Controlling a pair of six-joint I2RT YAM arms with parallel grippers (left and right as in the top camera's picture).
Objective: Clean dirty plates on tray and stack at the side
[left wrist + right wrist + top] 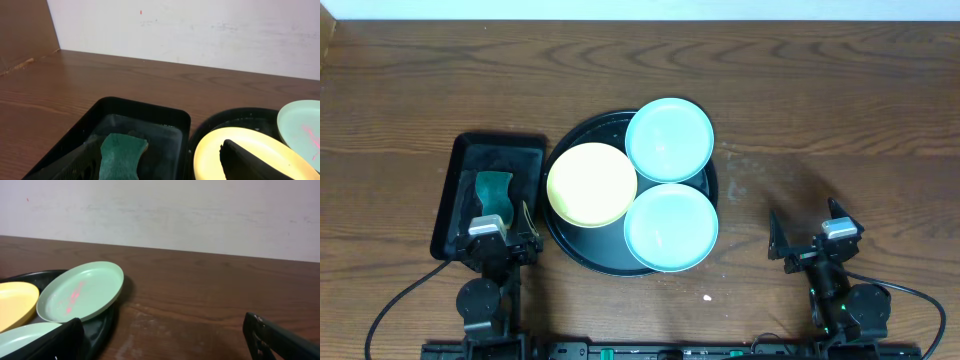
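A round black tray (592,252) sits mid-table with three plates on it. The pale yellow plate (591,184) lies at its left. One turquoise plate (669,139) rests on the far rim, another (671,228) on the near right rim. In the right wrist view the far turquoise plate (82,290) shows reddish smears. My left gripper (502,232) is open at the near end of the sponge tray. My right gripper (810,232) is open and empty over bare table, right of the tray.
A black rectangular sponge tray (488,192) stands left of the round tray and holds a green sponge (493,192), also seen in the left wrist view (121,155). A small white crumb (708,297) lies near the front edge. A wall runs behind the table.
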